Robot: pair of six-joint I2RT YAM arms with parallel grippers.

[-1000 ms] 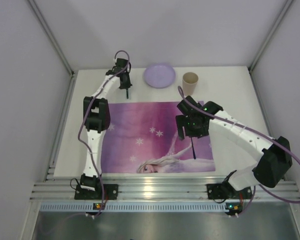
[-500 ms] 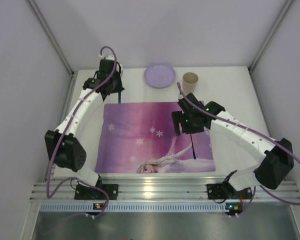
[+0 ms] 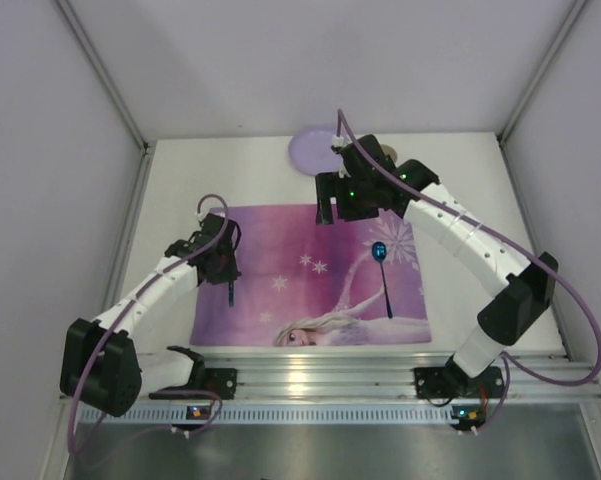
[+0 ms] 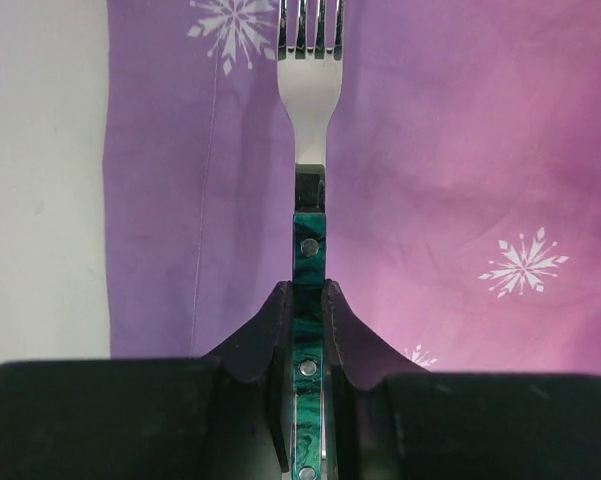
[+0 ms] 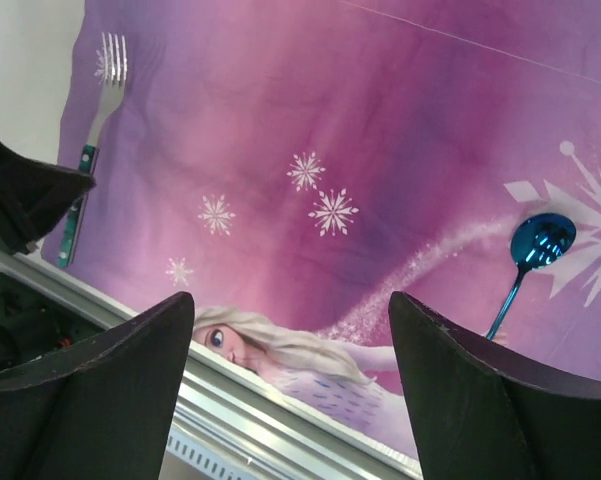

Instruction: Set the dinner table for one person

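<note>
the left gripper (image 4: 308, 300) had its jaws clamped on a green-handled steel fork (image 4: 308, 90) above the purple placemat (image 4: 430, 150), the right gripper (image 5: 290, 300) its jaws apart.

pale lilac-grey wall panels (image 3: 330, 60) are closing in three sides, meeting at slim metal corner posts (image 3: 105, 78). the white counter (image 3: 170, 180) is filling the booth floor. soft light is glinting off the ribbed aluminium rail (image 3: 320, 380) along its near edge; a brushed steel surface (image 3: 320, 450) is lying below.
</note>
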